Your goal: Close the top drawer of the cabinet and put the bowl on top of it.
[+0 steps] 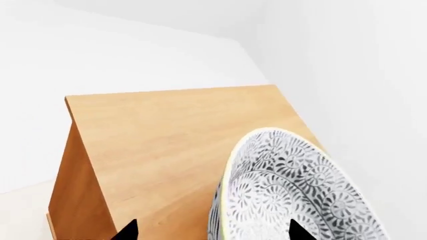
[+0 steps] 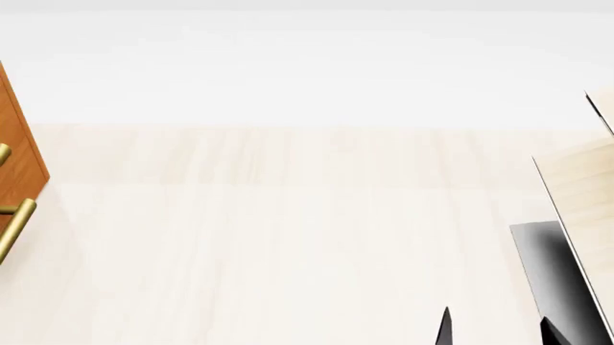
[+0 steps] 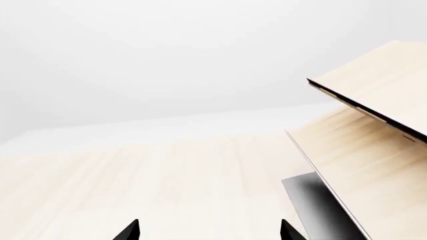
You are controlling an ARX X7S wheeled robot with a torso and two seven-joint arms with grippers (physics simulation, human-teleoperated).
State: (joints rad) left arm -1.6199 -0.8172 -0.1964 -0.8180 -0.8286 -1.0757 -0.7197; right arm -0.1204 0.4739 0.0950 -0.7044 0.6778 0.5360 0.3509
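Observation:
The orange-brown cabinet (image 1: pixel 167 135) fills the left wrist view, showing its flat top and one side. The patterned white bowl (image 1: pixel 300 190) is over that top, close to the camera and tilted in this view. My left gripper (image 1: pixel 215 233) is open, its fingers wide apart with the bowl's rim between them, one tip outside the bowl and one in front of its inside. I cannot tell whether the bowl rests on the wood. The head view shows only a sliver of the cabinet (image 2: pixel 21 147) with brass handles (image 2: pixel 14 228); which drawer is the top drawer I cannot tell. My right gripper (image 3: pixel 208 233) is open and empty.
A pale light-wood shelf (image 2: pixel 587 188) with a dark grey base (image 2: pixel 548 262) stands at the right of the head view, close to my right gripper (image 2: pixel 499 332). Light wood floor (image 2: pixel 287 237) lies between it and the cabinet. White walls stand behind.

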